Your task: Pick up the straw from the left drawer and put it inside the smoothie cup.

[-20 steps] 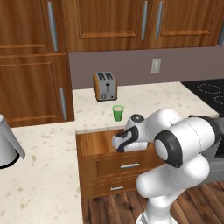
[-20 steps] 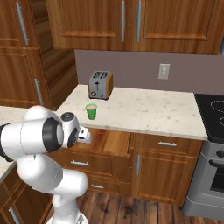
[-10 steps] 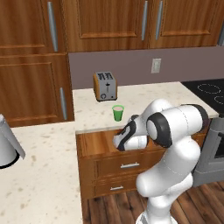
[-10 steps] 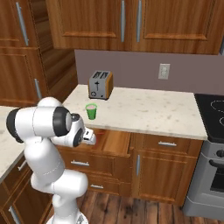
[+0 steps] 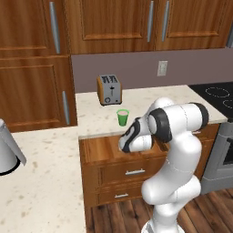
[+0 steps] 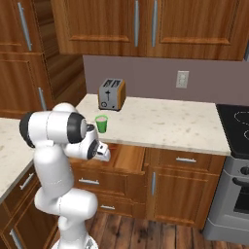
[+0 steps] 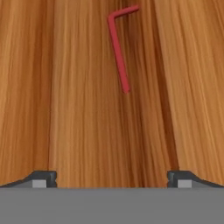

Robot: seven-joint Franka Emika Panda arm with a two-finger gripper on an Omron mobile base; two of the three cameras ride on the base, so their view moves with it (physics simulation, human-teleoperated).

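The red straw (image 7: pixel 119 52) lies flat on the wood-grain bottom of the left drawer (image 7: pixel 65 109), its short bent end at the far side. My gripper (image 7: pixel 111 177) hangs above the drawer bottom, open wide, with nothing between its fingertips (image 7: pixel 41 178); the straw lies ahead of them, apart. From the base, the drawer (image 5: pixel 100 148) stands pulled out under the counter edge with my hand over it. The green smoothie cup (image 5: pixel 122 117) stands upright on the counter just behind the drawer, and shows as the same cup (image 6: pixel 101 123) from the right.
A toaster (image 5: pixel 109 89) stands at the back of the counter behind the cup. A stove (image 5: pixel 218 93) is to the right. A white appliance (image 5: pixel 7 150) sits on the left counter. Closed drawer fronts (image 5: pixel 132 170) with silver handles lie below.
The arm's elbow has swung up and folded in behind the hand. The hand has stayed over the open drawer, and the jaws have stayed open.
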